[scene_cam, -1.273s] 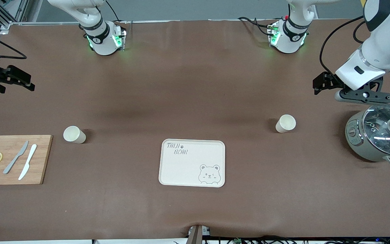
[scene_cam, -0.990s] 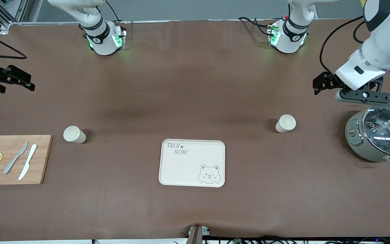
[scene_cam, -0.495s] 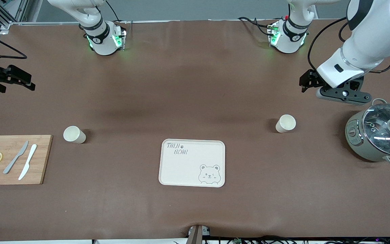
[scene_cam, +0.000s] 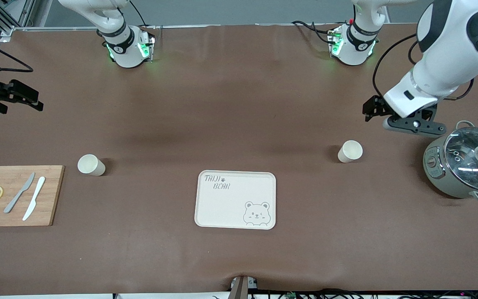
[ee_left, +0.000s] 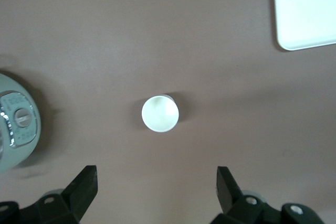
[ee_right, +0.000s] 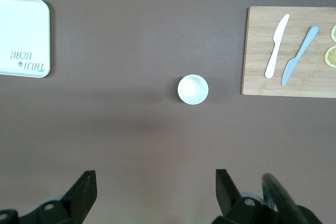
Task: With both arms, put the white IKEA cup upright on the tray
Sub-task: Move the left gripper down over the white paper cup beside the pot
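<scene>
Two white cups stand mouth up on the brown table. One cup (scene_cam: 350, 151) is toward the left arm's end and also shows in the left wrist view (ee_left: 160, 114). The other cup (scene_cam: 91, 165) is toward the right arm's end and shows in the right wrist view (ee_right: 192, 88). The cream bear tray (scene_cam: 230, 203) lies between them, nearer the front camera, with nothing on it. My left gripper (scene_cam: 372, 109) hangs open and empty over bare table beside its cup, its own view (ee_left: 156, 192) showing the jaws wide apart. My right gripper (scene_cam: 17, 97) waits open and empty (ee_right: 155, 192) over the table's end.
A grey pot with a glass lid (scene_cam: 465, 166) stands at the left arm's end, close to the left gripper. A wooden cutting board (scene_cam: 19, 195) with two knives and lemon slices lies at the right arm's end, beside the other cup.
The left arm has swung away from above the pot toward the middle of the table, closer to its cup. The right arm, the cups and the tray have not moved.
</scene>
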Controlling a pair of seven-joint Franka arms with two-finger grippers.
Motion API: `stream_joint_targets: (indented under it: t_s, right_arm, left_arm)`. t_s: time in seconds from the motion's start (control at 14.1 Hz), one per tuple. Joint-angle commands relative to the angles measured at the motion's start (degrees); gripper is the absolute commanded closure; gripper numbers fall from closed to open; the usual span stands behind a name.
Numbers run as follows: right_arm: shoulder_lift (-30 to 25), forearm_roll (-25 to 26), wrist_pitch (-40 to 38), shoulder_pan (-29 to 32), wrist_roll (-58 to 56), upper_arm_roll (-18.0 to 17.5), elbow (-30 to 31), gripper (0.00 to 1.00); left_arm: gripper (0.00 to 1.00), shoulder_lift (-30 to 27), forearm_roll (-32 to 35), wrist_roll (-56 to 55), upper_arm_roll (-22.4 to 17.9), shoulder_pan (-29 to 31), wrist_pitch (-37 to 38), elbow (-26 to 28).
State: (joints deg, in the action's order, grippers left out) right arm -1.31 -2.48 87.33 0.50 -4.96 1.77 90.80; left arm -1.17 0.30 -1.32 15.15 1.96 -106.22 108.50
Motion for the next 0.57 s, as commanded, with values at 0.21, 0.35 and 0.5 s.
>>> stream_joint_targets:
  t_s: [0.21, 0.35, 0.5]
  right_arm:
    - [-0.9, -0.8, 0.0, 0.5, -0.5, -0.2, 0.8, 0.00]
    - [-0.9, -0.8, 0.0, 0.6, -0.5, -0.2, 0.8, 0.00]
    - [-0.9, -0.8, 0.0, 0.6, -0.5, -0.2, 0.9, 0.00]
  left_arm:
    - [0.00, -3.6, -1.0, 1.4, 0.1, 0.9, -20.6, 20.1]
    - [0.00, -3.4, -1.0, 2.5, 0.1, 2.0, -25.1, 23.6]
    - [0.00, -3.1, -1.0, 6.0, 0.1, 4.8, -30.7, 27.2]
